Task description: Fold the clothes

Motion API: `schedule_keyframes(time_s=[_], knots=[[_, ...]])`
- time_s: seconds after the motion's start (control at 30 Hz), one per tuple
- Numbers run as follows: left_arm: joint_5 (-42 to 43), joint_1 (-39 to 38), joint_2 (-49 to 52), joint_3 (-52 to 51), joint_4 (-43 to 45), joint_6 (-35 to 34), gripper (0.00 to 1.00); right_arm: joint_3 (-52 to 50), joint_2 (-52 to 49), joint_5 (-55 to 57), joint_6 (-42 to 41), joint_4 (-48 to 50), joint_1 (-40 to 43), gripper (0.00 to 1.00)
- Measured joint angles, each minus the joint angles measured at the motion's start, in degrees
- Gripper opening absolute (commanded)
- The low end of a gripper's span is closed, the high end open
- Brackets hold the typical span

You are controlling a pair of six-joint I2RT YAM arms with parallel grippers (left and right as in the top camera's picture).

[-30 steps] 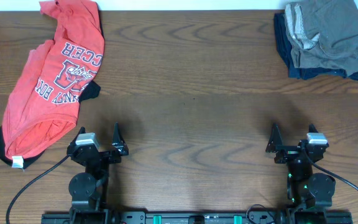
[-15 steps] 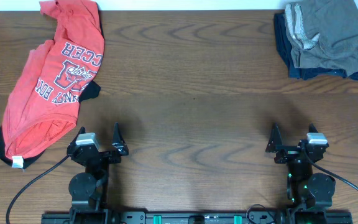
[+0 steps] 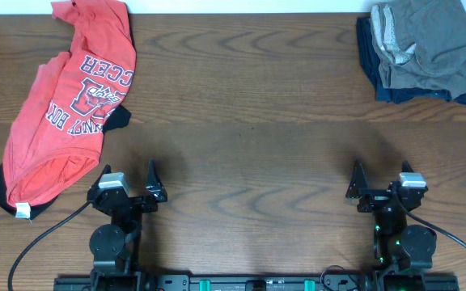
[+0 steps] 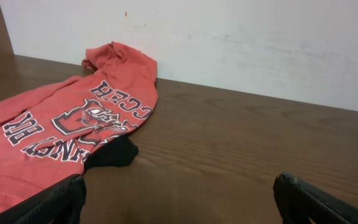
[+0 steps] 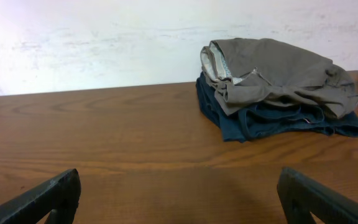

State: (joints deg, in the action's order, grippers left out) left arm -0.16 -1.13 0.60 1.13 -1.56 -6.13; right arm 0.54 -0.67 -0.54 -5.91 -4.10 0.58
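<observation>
Shirt (image 3: pixel 69 105) in red lies crumpled far left, well beyond our left gripper (image 3: pixel 129 181); folded pile (image 3: pixel 423 44) sits far right, beyond our right gripper (image 3: pixel 381 183). We see both spread wide.

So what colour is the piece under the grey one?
Dark blue; that bottom garment shows best in the right wrist view.
</observation>
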Motion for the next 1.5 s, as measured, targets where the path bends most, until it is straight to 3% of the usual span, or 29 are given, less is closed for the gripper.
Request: schedule_keyframes(time_s=[0.83,1.27,1.5], knots=[[0.0,0.0,0.0,0.0,0.0,0.0,0.98,0.0,0.0,-0.02,-0.09,0.09,0.0,0.99],[0.0,0.0,0.0,0.02,0.44,0.0,0.98,-0.15,0.0,-2.6,-0.26,13.09,0.0,0.99],[-0.04,0.0,1.31,4.02,-2.69,2.03,0.98,1.11,-1.16,-6.45,-0.22,13.4,0.0,0.99]])
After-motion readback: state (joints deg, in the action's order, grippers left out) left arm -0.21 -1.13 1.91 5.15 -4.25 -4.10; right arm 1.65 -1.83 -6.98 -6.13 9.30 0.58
